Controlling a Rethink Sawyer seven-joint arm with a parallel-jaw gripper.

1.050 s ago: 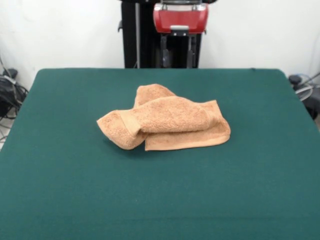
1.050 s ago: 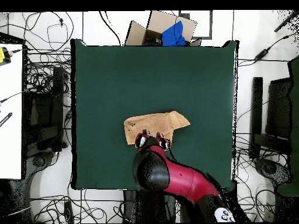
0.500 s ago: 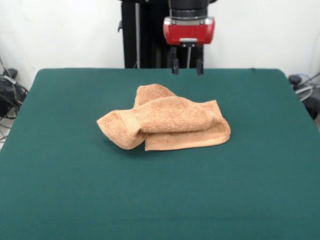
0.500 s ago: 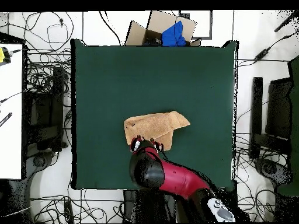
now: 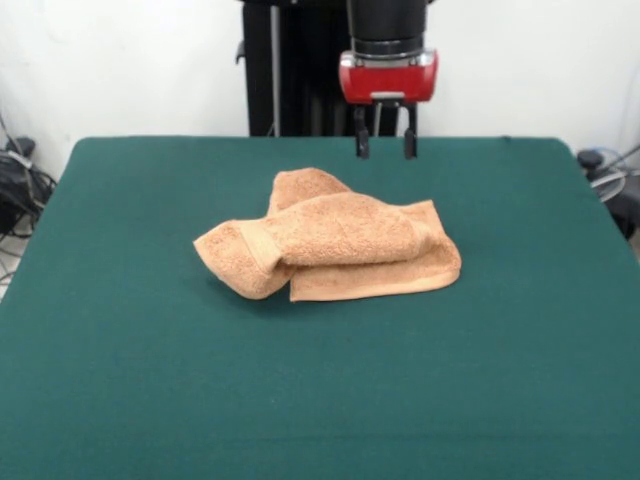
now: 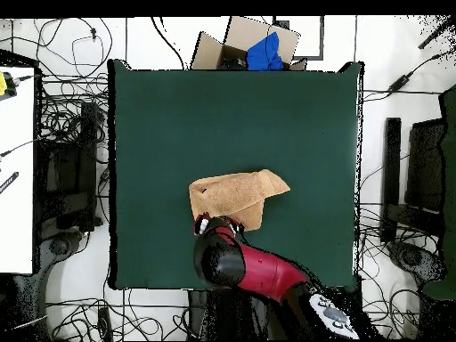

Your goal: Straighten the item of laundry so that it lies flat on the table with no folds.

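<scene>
Towel [image 5: 330,238] sits bunched near the middle of the green tabletop [image 5: 120,380], folded over itself in at least two layers, one lobe poking out toward the far side. No change in its shape over the last second. What has changed: the hand [image 5: 385,146] has come down from the top edge and slid sideways, now hanging above the tabletop beyond the towel's far edge, on the thicker folded end. Fingers [image 5: 361,144] are spread apart, nothing between them, not touching cloth. Overhead view agrees: arm head at the towel's [image 6: 233,193] edge nearest the base. My read: approach phase only; no unfolding has begun.
</scene>
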